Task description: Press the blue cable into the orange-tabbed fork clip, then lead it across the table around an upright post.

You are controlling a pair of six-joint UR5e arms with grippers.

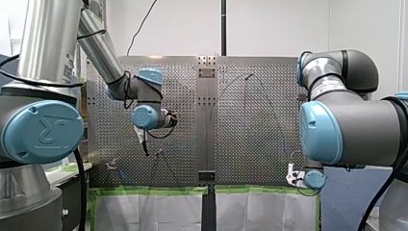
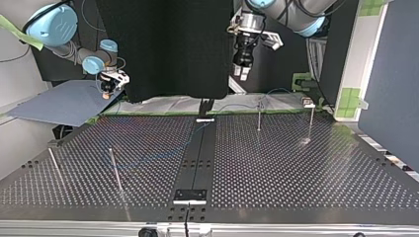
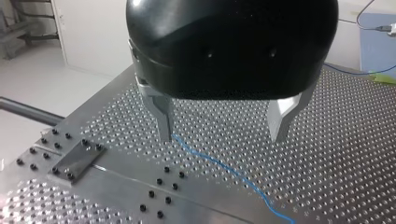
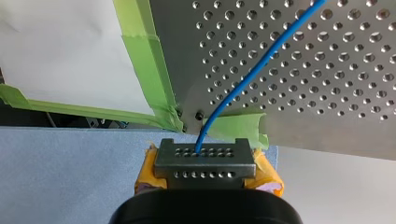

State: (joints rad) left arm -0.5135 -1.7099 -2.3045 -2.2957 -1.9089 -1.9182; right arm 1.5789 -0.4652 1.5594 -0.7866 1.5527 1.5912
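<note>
My right jaws, yellow pads showing, pinch the end of the blue cable [image 4: 252, 70] tight. They sit just off the counter [image 4: 327, 93] corner, over a blue-grey sheet [image 4: 60, 172]. Green tape [image 4: 149, 70] lines the counter edge there. From the pinch the cable runs out over the perforated plate. In the top view my right arm [image 2: 94, 61] is at the far left corner, and the cable shows as a faint line across the counter's left half toward the dark centre strip [image 2: 197, 163]. My left jaws are spread wide and grip nothing, black body with metal fingers [image 3: 163, 119], hanging above the counter. The cable lies flat on the plate beneath, passing just by one fingertip and snaking away. Top view: my left arm [image 2: 281, 10] comes in at upper right, jaws high over the counter's far edge. Thin upright posts [image 2: 259, 116] stand on the counter, two far right, two near left. A small fixture [image 2: 308, 103] sits at the far right edge; too small to tell if it is the fork clip.
</note>
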